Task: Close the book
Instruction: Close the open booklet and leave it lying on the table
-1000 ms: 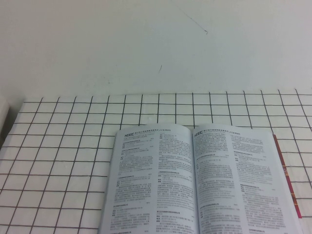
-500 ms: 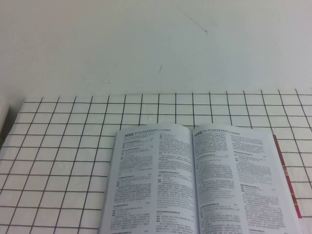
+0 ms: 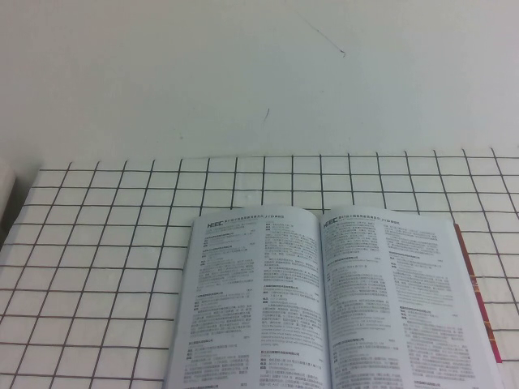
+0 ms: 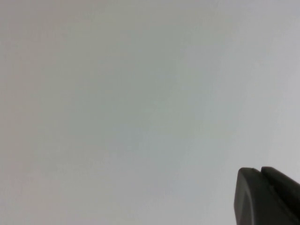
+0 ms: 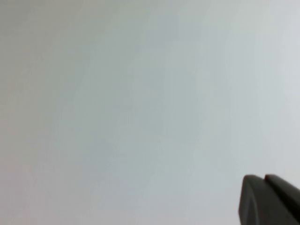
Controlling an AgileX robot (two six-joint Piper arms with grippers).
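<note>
We see the book (image 3: 324, 300) lying open and face up on the desk (image 3: 97, 267), whose top is white and ruled with a dark grid. The book lies flat, and its near part runs out of the high view. Its two pages are spread about evenly, with the gutter (image 3: 322, 284) running down between them. Both pages carry dense columns of small print, each under a bold heading at the top. Along the book's right edge a narrow red strip of cover (image 3: 478, 304) shows from under the right page. To the book's left the grid stretches away to the desk's edge. Past the book's far edge the grid runs on a few rows and meets a pale wall (image 3: 243, 73). On that wall, above the book, we make out a short dark mark (image 3: 267, 113) and a thin slanting line (image 3: 324, 36).

The left pincer (image 4: 267, 199) shows only in the left wrist view, as a dark blunt piece against a plain pale surface. We cannot tell whether it is released or clenched, nor where it sits relative to the book. The right pincer (image 5: 269, 201) shows only in the right wrist view, again as a dark blunt piece against a plain pale surface. Here too we cannot tell its state or its place relative to the book.
</note>
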